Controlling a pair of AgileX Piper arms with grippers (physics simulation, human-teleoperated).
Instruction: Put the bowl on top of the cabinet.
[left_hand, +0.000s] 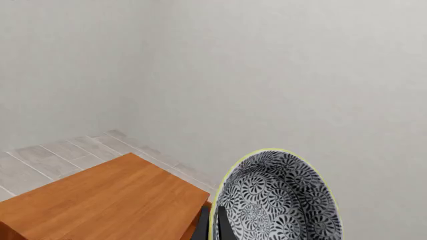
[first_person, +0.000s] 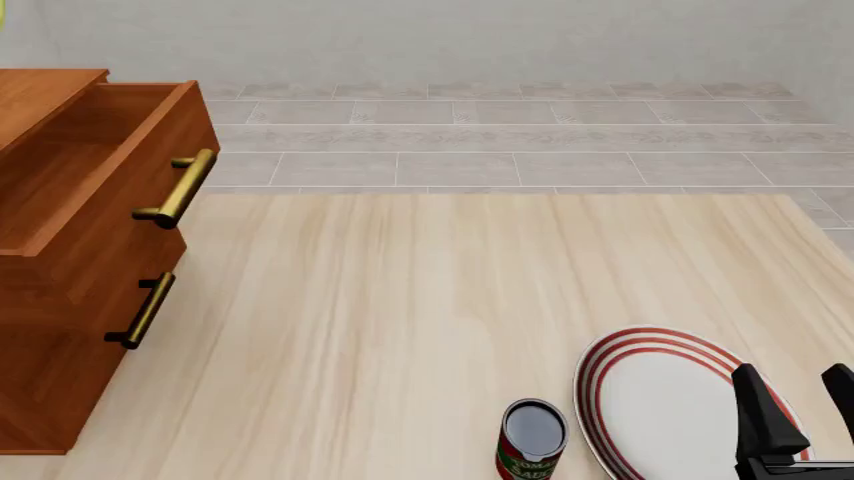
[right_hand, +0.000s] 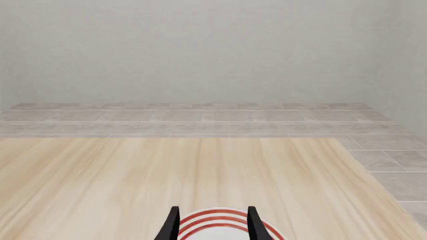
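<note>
Left gripper (left_hand: 212, 227) clamped on floral bowl (left_hand: 277, 200) | cabinet (left_hand: 100, 200) top at its nine o'clock, below | right gripper (first_person: 798, 405) fingers apart over plate (first_person: 667, 400)

The cabinet (first_person: 80, 250) stands at the table's (first_person: 400, 330) left edge with its top drawer (first_person: 100, 160) pulled open, brass handles (first_person: 174, 188) facing right. Near the front edge, a can (first_person: 534, 440) stands just beside a red-ringed white plate (first_person: 667, 405). The right gripper (first_person: 801, 400) hovers over that plate, fingers apart.
</note>
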